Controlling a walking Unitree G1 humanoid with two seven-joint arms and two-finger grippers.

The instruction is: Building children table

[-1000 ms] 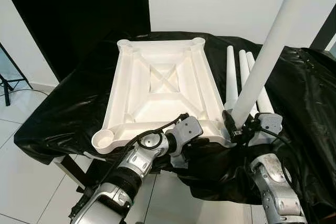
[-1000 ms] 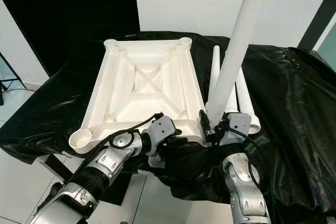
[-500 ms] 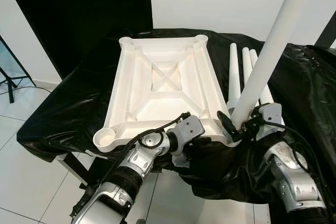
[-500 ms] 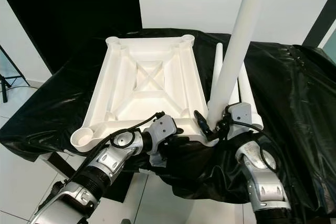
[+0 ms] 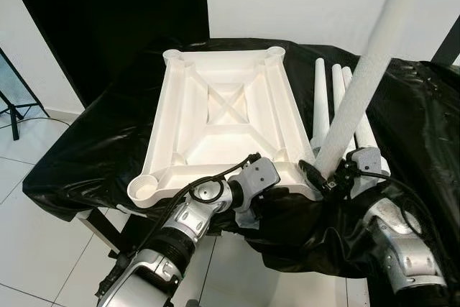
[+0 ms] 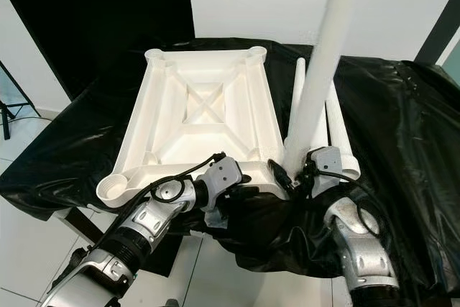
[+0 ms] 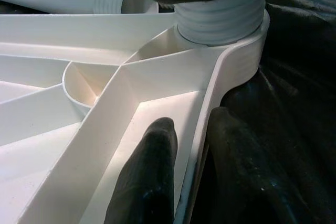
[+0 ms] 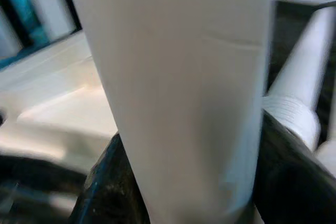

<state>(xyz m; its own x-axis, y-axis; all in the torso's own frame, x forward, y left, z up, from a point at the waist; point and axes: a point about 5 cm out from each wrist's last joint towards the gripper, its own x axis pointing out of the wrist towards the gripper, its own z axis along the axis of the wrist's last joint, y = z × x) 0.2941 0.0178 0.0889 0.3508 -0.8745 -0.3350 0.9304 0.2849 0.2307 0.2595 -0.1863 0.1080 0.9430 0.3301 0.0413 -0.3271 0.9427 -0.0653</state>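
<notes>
My right pincer point(image 6: 298, 175) grips the leg point(image 6: 316, 77) upright in the tabletop point(image 5: 223, 116) near-right corner socket; left pincer point(image 7: 191, 171) pinches its rim; next I twist the leg home

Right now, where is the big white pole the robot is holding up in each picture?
Left eye view: the upright leg rises on the right, its foot at the tabletop's near right corner.
Right eye view: the leg stands right of centre.
Left wrist view: its ribbed end sits in the corner socket.
Right wrist view: it stands between the right gripper's fingers.
Shared landmark: the upside-down tabletop.
</notes>
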